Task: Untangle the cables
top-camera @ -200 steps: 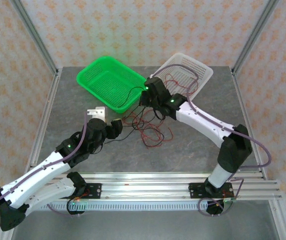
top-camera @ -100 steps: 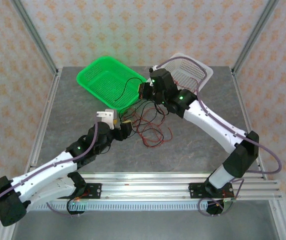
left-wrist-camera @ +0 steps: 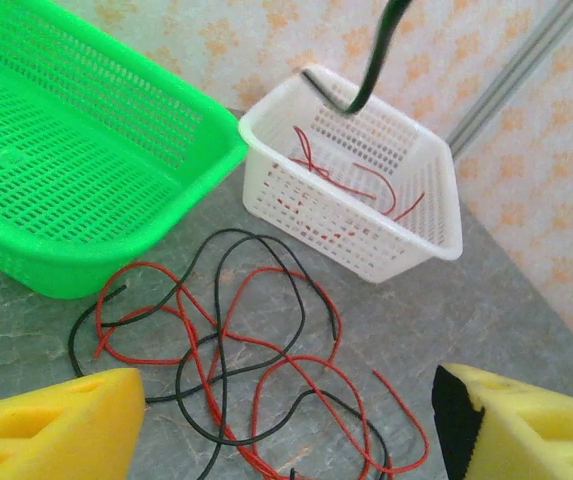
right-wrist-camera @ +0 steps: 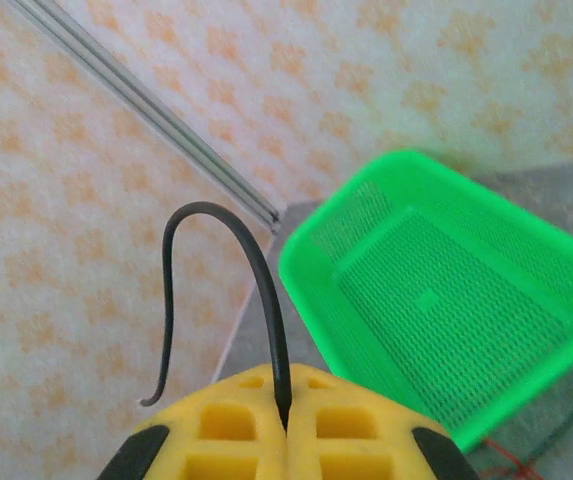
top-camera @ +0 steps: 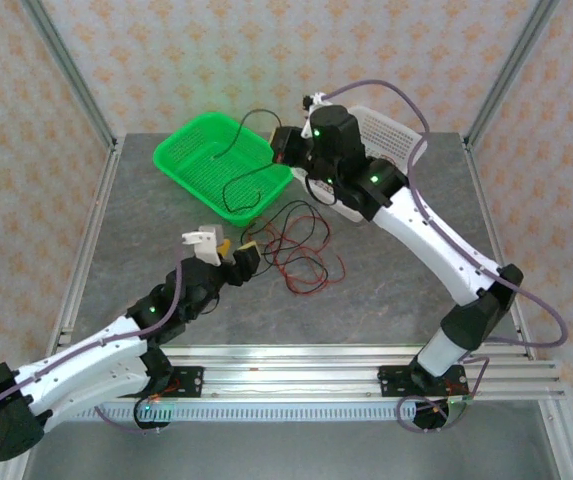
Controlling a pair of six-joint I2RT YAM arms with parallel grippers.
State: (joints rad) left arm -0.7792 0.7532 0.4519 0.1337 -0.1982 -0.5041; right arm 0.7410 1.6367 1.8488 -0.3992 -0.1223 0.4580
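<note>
Cables [top-camera: 301,255], red and black, lay in a loose heap on the grey table [top-camera: 386,280], just in front of the two baskets. From the left wrist camera I saw the heap [left-wrist-camera: 226,345] as overlapping loops with several free ends pointing outward.

I had the left gripper [top-camera: 224,250] at the near left edge of that heap. Its yellow pads [left-wrist-camera: 56,425] stood wide apart with nothing between them, and the loops lay on the table beyond the tips. The tips were well above the surface.

The right gripper [top-camera: 284,150] was raised over the far corner of the green basket [top-camera: 191,150], beside the white basket [top-camera: 401,140]. Its pads [right-wrist-camera: 236,430] were pressed together on one black cable [right-wrist-camera: 272,330], which rose from the seam, arched over and hung down with a small hook at its end. In the overhead view the rest of that cable drooped across the green basket toward the heap.

One red cable [left-wrist-camera: 351,186] lay inside the white basket, apart from the heap.
</note>
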